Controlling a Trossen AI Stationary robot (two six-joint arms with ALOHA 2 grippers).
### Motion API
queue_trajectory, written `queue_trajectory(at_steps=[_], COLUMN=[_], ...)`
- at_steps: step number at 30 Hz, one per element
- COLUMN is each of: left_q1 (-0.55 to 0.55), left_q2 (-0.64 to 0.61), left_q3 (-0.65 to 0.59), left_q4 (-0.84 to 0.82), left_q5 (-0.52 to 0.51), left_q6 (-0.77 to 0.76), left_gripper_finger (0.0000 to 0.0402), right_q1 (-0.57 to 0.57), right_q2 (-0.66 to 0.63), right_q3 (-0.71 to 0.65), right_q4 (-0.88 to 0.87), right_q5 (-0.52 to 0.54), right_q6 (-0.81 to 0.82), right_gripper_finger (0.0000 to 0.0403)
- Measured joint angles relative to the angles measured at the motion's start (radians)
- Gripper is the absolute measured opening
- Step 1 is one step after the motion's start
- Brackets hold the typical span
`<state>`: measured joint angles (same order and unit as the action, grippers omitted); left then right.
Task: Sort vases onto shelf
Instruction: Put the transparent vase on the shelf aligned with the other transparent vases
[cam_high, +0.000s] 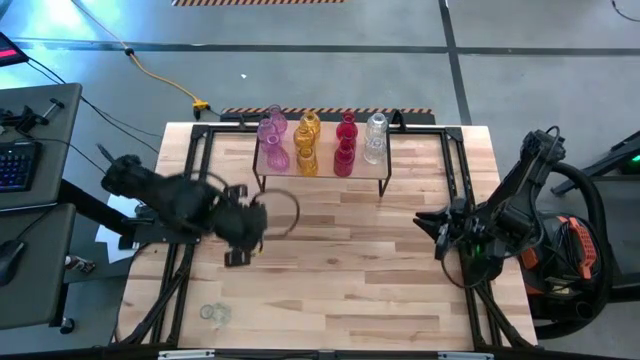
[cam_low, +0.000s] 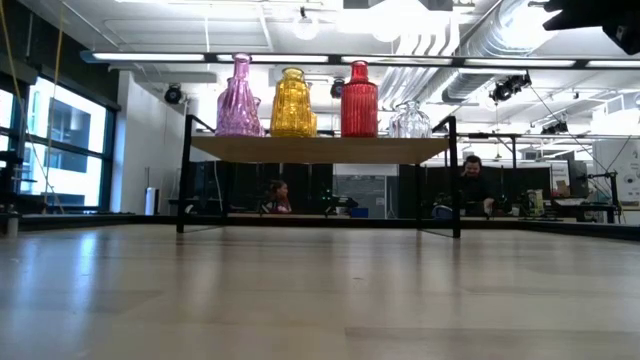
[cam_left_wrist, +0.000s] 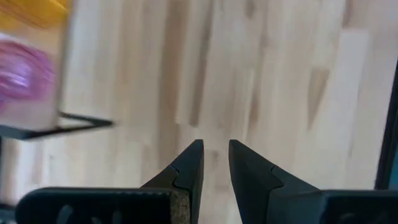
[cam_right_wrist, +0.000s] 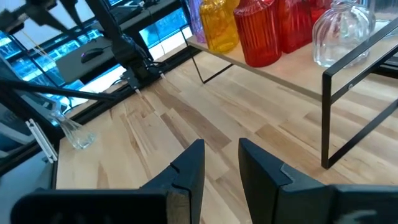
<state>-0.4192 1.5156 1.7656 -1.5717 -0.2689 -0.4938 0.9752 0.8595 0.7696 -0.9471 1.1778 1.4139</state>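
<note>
Shelf: low light-wood shelf holds pink, yellow, red, clear glass vases.
Left over: small clear glass vase lying at surface's near-left edge.
Handling: light, slippery, breakable; grab the neck.
Left tool: slightly open, empty.
Right tool: slightly open, empty.

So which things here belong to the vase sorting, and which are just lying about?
Part of the job:
- low light-wood shelf on black wire legs
- pink, amber, red and clear glass vases on it
- clear glass vase still on the tabletop

Lying about:
- yellow cable on the floor
- black keyboard
</note>
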Motion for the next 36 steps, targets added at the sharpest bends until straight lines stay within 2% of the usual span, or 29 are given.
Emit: queue_trajectory(at_steps=[8,19,27,36], left_q1=[-0.187,-0.445,-0.579,-0.670], left_q2=[0.003,0.002,0.009,0.038], left_q3=[-0.178,-0.319,-0.331,-0.331], left_q4=[0.051,0.224,0.319,0.349], left_q5=[0.078,0.106,0.135,0.134], left_q6=[-0.220,-0.535,-0.693,-0.849], left_gripper_finger=[0.0067,0.0067,0.0067,0.0067], right_q1=[0.000,0.000,0.000,0.000], right_q2=[0.057,0.058,0.058,0.058], right_q3=[0.000,0.000,0.000,0.000], right_q4=[0.044,0.077,0.077,0.081], right_q5=[-0.005,-0.007,-0.007,-0.007], right_q6=[0.000,0.000,0.000,0.000], right_gripper_finger=[0.0081,0.0081,0.0081,0.0081])
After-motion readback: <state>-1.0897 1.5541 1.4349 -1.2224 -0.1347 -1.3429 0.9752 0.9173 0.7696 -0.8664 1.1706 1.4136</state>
